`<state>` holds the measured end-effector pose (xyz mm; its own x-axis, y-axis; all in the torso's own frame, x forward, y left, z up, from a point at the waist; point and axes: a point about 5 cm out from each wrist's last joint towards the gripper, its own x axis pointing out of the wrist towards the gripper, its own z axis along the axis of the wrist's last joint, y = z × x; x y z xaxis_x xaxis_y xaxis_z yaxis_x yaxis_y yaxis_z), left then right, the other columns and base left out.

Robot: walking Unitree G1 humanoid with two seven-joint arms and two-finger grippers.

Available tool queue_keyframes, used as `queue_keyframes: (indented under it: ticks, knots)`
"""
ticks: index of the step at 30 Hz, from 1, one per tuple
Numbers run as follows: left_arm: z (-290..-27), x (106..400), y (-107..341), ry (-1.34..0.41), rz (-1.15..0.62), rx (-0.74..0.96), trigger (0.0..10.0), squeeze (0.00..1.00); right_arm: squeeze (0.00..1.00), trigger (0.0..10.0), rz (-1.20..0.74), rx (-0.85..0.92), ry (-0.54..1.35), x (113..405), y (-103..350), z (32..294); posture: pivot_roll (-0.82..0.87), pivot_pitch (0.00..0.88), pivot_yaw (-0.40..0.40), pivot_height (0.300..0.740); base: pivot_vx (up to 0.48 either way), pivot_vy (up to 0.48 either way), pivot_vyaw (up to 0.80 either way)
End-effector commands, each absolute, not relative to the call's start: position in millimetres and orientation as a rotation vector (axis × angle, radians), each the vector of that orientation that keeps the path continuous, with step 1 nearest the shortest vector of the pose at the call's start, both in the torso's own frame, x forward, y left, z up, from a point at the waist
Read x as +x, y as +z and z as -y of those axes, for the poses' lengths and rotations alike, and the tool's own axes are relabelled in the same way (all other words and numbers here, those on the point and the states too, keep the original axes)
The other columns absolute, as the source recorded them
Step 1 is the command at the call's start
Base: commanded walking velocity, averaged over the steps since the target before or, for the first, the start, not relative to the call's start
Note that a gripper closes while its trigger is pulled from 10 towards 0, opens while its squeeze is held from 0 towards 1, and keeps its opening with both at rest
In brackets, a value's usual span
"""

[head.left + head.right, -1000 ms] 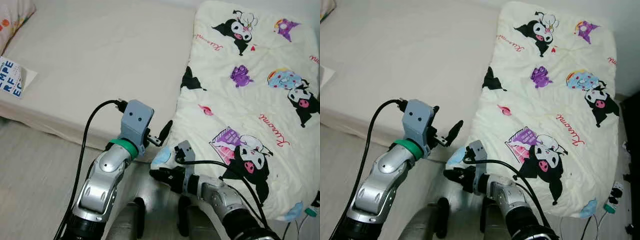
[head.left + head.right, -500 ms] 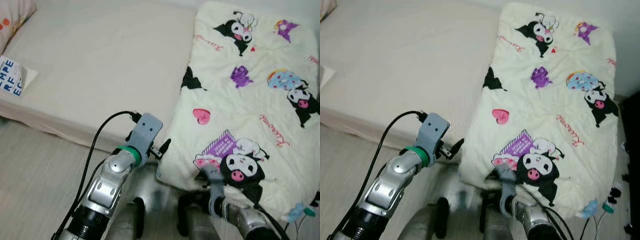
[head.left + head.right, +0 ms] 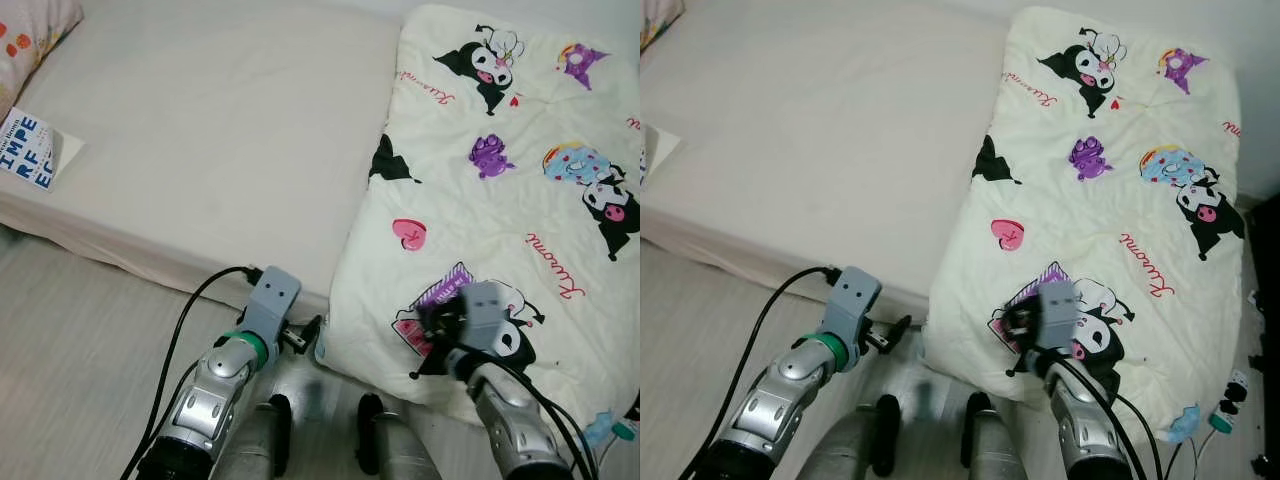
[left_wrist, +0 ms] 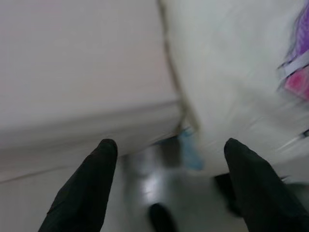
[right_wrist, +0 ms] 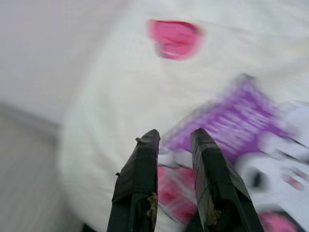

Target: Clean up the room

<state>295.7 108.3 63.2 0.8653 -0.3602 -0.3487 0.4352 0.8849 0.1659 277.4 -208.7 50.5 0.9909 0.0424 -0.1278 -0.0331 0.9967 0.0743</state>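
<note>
A cream quilt (image 3: pixel 500 200) with cartoon prints covers the right half of a beige mattress (image 3: pixel 220 130). Its near left corner hangs over the bed's front edge. My left gripper (image 3: pixel 306 333) hovers low beside that corner, just off the mattress edge. In the left wrist view the left gripper (image 4: pixel 171 144) is open, with nothing between the fingers. My right gripper (image 3: pixel 436 322) sits over the purple and pink print near the quilt's front edge. In the right wrist view the right gripper (image 5: pixel 175 133) has its fingers nearly together and holds nothing.
A paper with blue letters (image 3: pixel 30 155) lies at the mattress's left edge, below a pillow (image 3: pixel 30 30). Pale wood floor (image 3: pixel 90 330) runs along the bed's front. Cables and plugs (image 3: pixel 1225 415) lie at the lower right beside dark furniture (image 3: pixel 1265 300).
My right gripper came out from beneath the quilt's near corner and moved over the printed top. The corner dropped flat, uncovering a pink heart. My left gripper sank toward the bed edge.
</note>
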Motion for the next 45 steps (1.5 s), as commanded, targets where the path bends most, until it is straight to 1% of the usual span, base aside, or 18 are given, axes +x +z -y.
queue_keyframes:
  ticks: [1,2,4,8,10,11,13,15,18,19,23,28,29,31,36,38,40,45]
  knots:
    - [-109.4,286.0,48.1,-0.440,-0.361,0.259,10.0,0.00,0.00,10.0,-0.163,0.072,-0.016,265.3,38.4,213.5,0.04,0.282,0.047,0.740,0.000,0.000,0.00]
    - [-110.7,277.6,36.9,-0.509,-0.415,0.335,10.0,0.00,0.00,10.0,-0.156,0.068,-0.052,257.5,37.2,214.1,0.03,0.276,0.050,0.740,0.000,0.000,0.00]
    - [-110.7,277.6,36.9,-0.509,-0.415,0.335,10.0,0.00,0.00,10.0,-0.156,0.068,-0.052,257.5,37.2,214.1,0.03,0.276,0.050,0.740,0.000,0.000,0.00]
    - [-127.1,265.6,25.5,-0.525,-0.473,0.378,10.0,0.00,0.00,10.0,-0.118,0.030,-0.059,241.2,38.4,207.2,0.00,0.265,0.063,0.740,0.000,0.000,0.00]
    - [-158.1,268.2,38.9,-0.341,-0.438,0.188,10.0,0.00,0.00,10.0,-0.052,0.012,-0.004,235.8,48.0,194.9,-0.01,0.247,0.054,0.740,0.000,0.000,0.00]
    - [-158.1,268.2,38.9,-0.341,-0.438,0.188,10.0,0.00,0.00,10.0,-0.052,0.012,-0.004,235.8,48.0,194.9,-0.01,0.247,0.054,0.740,0.000,0.000,0.00]
    - [-180.1,273.5,62.7,-0.171,-0.330,-0.030,10.0,0.00,0.00,10.0,0.015,-0.006,0.050,244.8,61.6,184.7,-0.01,0.229,0.034,0.740,0.000,0.000,0.00]
    - [-184.1,274.5,70.3,-0.134,-0.286,-0.073,10.0,0.00,0.00,10.0,0.024,-0.006,0.069,249.9,64.8,181.5,0.00,0.218,0.020,0.740,0.000,0.000,0.00]
    - [-185.0,274.6,78.7,-0.117,-0.240,-0.094,10.0,0.00,0.00,10.0,0.031,-0.007,0.101,256.4,68.3,177.3,0.01,0.199,0.000,0.740,0.000,0.000,0.00]
    - [-183.5,273.0,86.3,-0.119,-0.185,-0.076,10.0,0.00,0.00,10.0,0.038,0.009,0.136,264.6,72.4,172.0,0.02,0.175,-0.028,0.740,0.000,0.000,0.00]
    - [-181.1,270.8,87.3,-0.125,-0.158,-0.049,10.0,0.00,0.00,10.0,0.043,0.027,0.171,273.0,76.2,165.9,0.03,0.158,-0.044,0.740,0.000,0.000,0.00]
    - [-178.9,269.4,76.5,-0.092,-0.149,-0.011,10.0,0.00,0.00,10.0,0.039,0.042,0.232,286.4,79.4,152.6,0.03,0.130,-0.077,0.740,0.000,0.000,0.00]
    - [-175.4,271.8,70.4,-0.075,-0.144,0.025,10.0,0.00,0.00,10.0,0.031,0.047,0.262,291.2,79.6,145.5,0.03,0.097,-0.109,0.740,0.000,0.000,0.00]
    - [-171.8,275.4,67.9,-0.058,-0.132,0.055,10.0,0.00,0.00,10.0,0.026,0.044,0.281,294.3,79.6,141.5,0.04,0.078,-0.114,0.740,0.000,0.000,0.00]
    - [-163.9,284.6,77.2,-0.048,-0.084,0.085,10.0,0.00,0.00,10.0,0.017,0.023,0.296,300.7,78.9,137.9,0.05,0.054,-0.106,0.740,0.000,0.000,0.00]
    - [-157.7,293.8,88.9,-0.093,-0.041,0.121,10.0,0.00,0.00,10.0,0.035,0.052,0.275,307.9,82.8,136.8,0.06,0.031,-0.062,0.740,0.000,0.000,0.00]
    - [-155.7,297.2,92.6,-0.108,-0.029,0.128,10.0,0.00,0.00,10.0,0.042,0.063,0.265,310.3,84.1,136.4,0.06,0.031,-0.062,0.740,0.000,0.000,0.00]
    - [-153.8,315.7,102.0,-0.126,0.012,0.147,10.0,0.00,0.00,10.0,0.064,0.092,0.235,316.5,86.0,131.5,0.04,0.026,-0.014,0.740,0.000,0.000,0.00]
